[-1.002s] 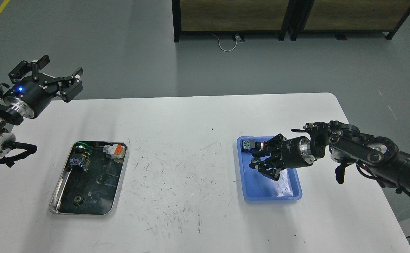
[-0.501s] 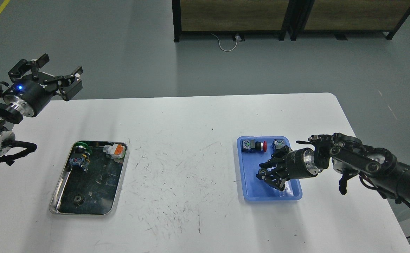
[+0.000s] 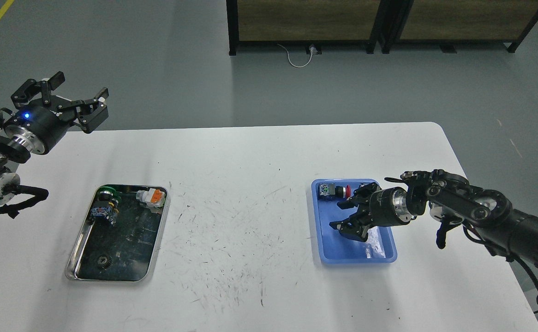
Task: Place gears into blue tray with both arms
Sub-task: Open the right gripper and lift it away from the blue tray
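One gear (image 3: 103,261), small, dark and toothed, lies in the near part of the silver tray (image 3: 72,258) on the left. The blue tray (image 3: 356,254) sits right of the table's centre. My right gripper (image 3: 346,216) hovers low over its middle, fingers spread open, and I see nothing between them. A red-capped push-button switch (image 3: 338,190) lies in the blue tray's far end. My left gripper (image 3: 71,97) is open and held high beyond the table's far left corner, well away from the silver tray.
The silver tray also holds a green-capped switch (image 3: 108,193) and an orange-and-white part (image 3: 152,197). Another small switch (image 3: 368,186) shows just behind my right gripper. Wooden cabinets (image 3: 306,20) stand on the floor beyond the white table (image 3: 241,230).
My right gripper moved down a little over the blue tray's middle and opened its fingers. The left arm has barely moved.
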Controlling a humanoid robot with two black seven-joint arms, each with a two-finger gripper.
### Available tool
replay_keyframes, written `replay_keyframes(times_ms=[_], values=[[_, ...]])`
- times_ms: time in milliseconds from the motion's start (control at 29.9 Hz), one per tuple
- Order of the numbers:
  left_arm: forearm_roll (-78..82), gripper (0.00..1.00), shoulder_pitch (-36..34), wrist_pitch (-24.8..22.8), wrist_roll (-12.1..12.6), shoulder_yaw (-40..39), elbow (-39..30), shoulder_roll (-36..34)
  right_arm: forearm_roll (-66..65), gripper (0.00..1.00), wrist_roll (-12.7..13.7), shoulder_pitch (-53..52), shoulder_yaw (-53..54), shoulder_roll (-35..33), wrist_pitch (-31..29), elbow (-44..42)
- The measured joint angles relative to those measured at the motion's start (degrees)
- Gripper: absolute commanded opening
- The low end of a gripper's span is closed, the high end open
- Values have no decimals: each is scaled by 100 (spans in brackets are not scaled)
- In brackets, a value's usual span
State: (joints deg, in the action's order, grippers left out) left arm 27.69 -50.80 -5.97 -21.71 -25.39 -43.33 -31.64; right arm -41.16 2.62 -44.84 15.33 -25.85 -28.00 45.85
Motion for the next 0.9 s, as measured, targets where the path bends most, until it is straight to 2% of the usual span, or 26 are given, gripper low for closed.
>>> replay_keyframes(times_ms=[468, 534, 668, 902], values=[[-9, 98, 120, -85, -98, 157, -171, -133, 672, 89, 3, -531, 2026, 108, 0, -336], [-2, 98, 166, -119, -187, 247, -222, -194, 680, 89, -6, -601, 2301, 87, 0, -456], [32, 98, 287, -311, -546, 573, -284, -263, 687, 90, -22, -659, 2743, 65, 1, -710], [47, 98, 440, -677, -628, 897, -577, -683, 685, 92, -39, -676, 2958, 52, 22, -973]])
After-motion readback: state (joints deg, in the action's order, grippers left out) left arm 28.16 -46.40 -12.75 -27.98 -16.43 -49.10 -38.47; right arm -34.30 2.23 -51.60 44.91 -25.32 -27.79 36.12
